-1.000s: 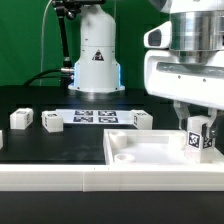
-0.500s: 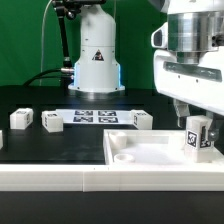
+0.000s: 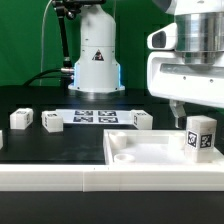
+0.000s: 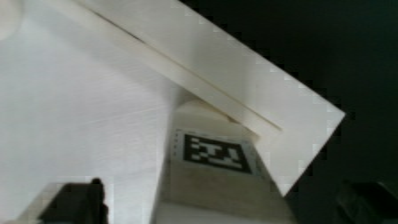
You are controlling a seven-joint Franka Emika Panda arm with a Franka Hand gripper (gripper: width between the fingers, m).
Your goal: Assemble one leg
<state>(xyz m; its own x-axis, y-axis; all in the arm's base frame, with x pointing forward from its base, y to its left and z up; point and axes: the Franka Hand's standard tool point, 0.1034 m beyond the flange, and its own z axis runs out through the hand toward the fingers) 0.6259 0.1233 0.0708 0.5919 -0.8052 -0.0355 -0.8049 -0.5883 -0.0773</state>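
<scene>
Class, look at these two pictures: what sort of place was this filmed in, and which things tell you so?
Probably a robotics lab bench. A white robot arm base stands on a black table before a green backdrop, and a marker board and tagged leg suggest camera tracking.

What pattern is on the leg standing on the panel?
A black-and-white square tag on the white leg; the wrist view shows it best.

Arm enters from top at the exterior view's right, wrist vertical, gripper [image 3: 196, 108] pointing down; one finger [image 3: 177, 109] visible, jaws look parted, holding nothing.
</scene>
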